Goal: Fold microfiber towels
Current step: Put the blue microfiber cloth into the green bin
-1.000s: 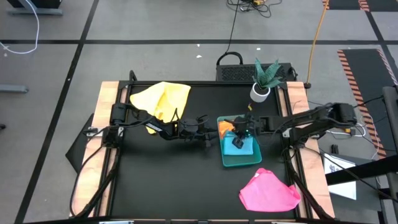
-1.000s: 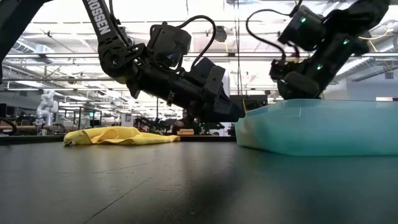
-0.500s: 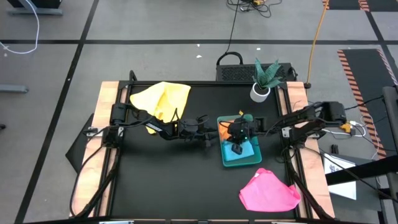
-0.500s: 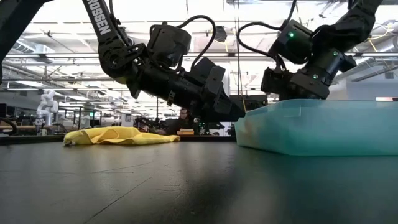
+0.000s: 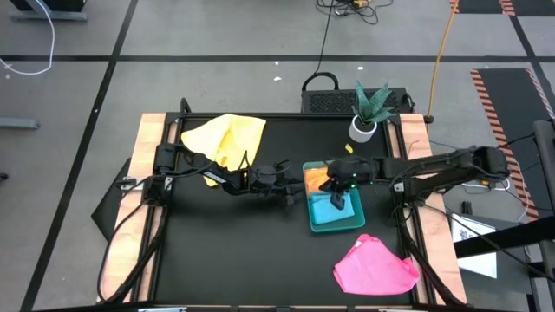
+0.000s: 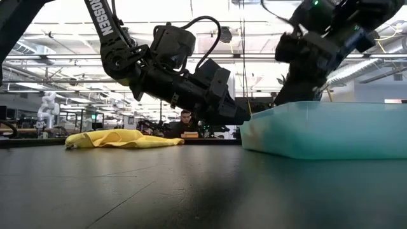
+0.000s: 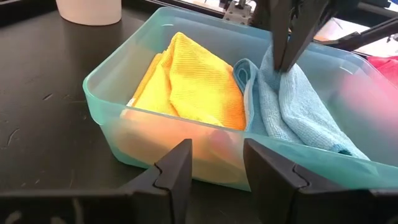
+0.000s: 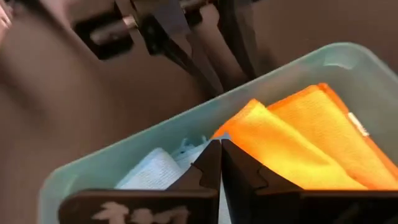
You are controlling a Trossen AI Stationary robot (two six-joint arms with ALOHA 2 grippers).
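The right gripper (image 5: 337, 200) reaches into the green tray (image 5: 317, 224) near the surface's right edge, its fingers (image 7: 287, 46) pinched shut on the light blue towel (image 7: 298, 115). A folded orange towel (image 7: 193, 87) lies beside it in the tray. The left gripper (image 5: 295, 184) rests just outside the tray's left wall, fingers (image 7: 176, 171) narrowly apart and empty. A yellow towel (image 5: 225, 137) lies crumpled at the back left corner. The pink towel (image 5: 375, 265) sits at the front right corner.

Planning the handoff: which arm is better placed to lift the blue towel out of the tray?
Right. Its claw is shut on the blue towel inside the tray; the left claw waits open outside the wall.
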